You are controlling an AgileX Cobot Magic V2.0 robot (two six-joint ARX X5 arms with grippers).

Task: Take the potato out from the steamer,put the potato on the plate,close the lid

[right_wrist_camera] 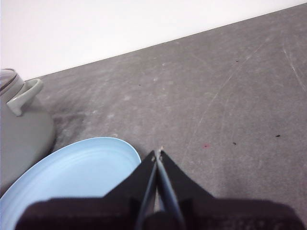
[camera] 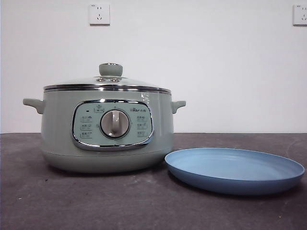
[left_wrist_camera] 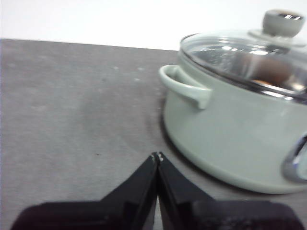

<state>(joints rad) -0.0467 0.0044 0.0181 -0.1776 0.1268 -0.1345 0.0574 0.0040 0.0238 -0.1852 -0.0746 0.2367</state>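
Lid [camera: 108,82] on steamer [camera: 106,129]; plate [camera: 234,169] beside.

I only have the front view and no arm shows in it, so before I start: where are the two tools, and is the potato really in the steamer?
Observer: The left tool is shut, low over bare table beside the steamer, near one side handle.
Operator: And the right one?
Observer: The right tool is shut too, at the edge of the plate, holding nothing.
Operator: The potato?
Observer: The left wrist view shows an orange-brown shape through the glass lid, likely the potato; it is blurred.
Operator: Lid seated?
Observer: Yes, the lid sits on the steamer, knob free.
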